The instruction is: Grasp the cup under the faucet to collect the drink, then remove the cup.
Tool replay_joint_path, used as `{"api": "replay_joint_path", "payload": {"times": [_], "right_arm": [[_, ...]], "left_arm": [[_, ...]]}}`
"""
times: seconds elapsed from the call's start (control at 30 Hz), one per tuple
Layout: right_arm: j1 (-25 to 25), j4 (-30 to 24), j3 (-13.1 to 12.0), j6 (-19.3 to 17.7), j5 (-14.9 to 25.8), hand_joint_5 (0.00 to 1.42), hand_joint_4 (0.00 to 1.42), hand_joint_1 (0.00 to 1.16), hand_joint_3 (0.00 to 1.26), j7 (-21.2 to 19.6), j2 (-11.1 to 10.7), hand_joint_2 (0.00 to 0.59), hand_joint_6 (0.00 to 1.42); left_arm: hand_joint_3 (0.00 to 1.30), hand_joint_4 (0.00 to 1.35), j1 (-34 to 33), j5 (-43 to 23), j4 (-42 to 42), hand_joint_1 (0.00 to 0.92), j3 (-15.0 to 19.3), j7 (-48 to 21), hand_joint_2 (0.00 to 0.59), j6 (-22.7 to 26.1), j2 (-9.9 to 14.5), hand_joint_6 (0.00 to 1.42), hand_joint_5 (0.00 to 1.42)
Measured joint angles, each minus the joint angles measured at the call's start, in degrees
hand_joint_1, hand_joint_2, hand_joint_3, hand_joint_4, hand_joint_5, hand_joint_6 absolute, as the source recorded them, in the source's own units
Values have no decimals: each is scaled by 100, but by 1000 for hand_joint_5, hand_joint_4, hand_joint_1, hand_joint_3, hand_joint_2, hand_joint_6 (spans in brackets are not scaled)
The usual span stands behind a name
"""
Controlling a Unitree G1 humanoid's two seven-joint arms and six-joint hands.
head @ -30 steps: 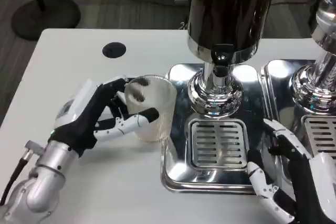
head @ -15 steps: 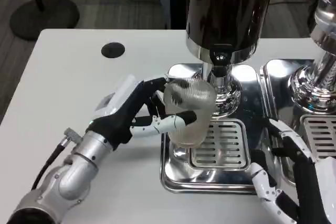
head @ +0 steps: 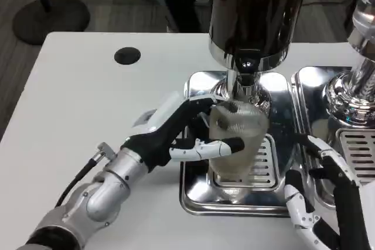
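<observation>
1. The right hand (head: 328, 203) waits at the tray's near right corner, fingers spread, holding nothing.
2. The left hand (head: 176, 130) wraps the clear cup (head: 237, 144) over the drip grate (head: 258, 156).
3. Judged best: centre the rim beneath the faucet (head: 246, 71), keep it upright, and hold a steady grip.

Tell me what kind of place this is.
Probably a lab or office test setup for drink serving, not a café. A drink dispenser stands on a chrome drip tray on a plain white table, cables lie across the grey floor behind, and the left robot hand holds a cup.
</observation>
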Motion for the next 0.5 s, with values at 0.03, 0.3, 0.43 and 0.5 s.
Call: {"api": "replay_joint_path", "payload": {"times": [0.03, 0.3, 0.43, 0.5], "right_arm": [[4, -2, -2, 0, 1, 246, 210, 421, 286, 0, 0, 436, 417], [-57, -1, 0, 0, 30, 248, 211, 419, 290, 4, 20, 435, 417], [-106, 12, 3, 0, 39, 250, 211, 419, 293, 15, 21, 435, 417], [-142, 25, 6, 0, 47, 250, 211, 418, 293, 22, 20, 435, 417]], "left_arm": [[333, 448, -19, 19, 0, 252, -11, 0, 167, 0, -1, 605, 611], [228, 227, -104, 243, -59, 143, -202, -3, 116, 2, 62, 362, 368], [227, 217, -104, 241, -173, 137, -194, 3, 105, 0, 121, 355, 365], [227, 213, -104, 237, -245, 128, -188, 3, 105, -17, 155, 354, 353]]}}
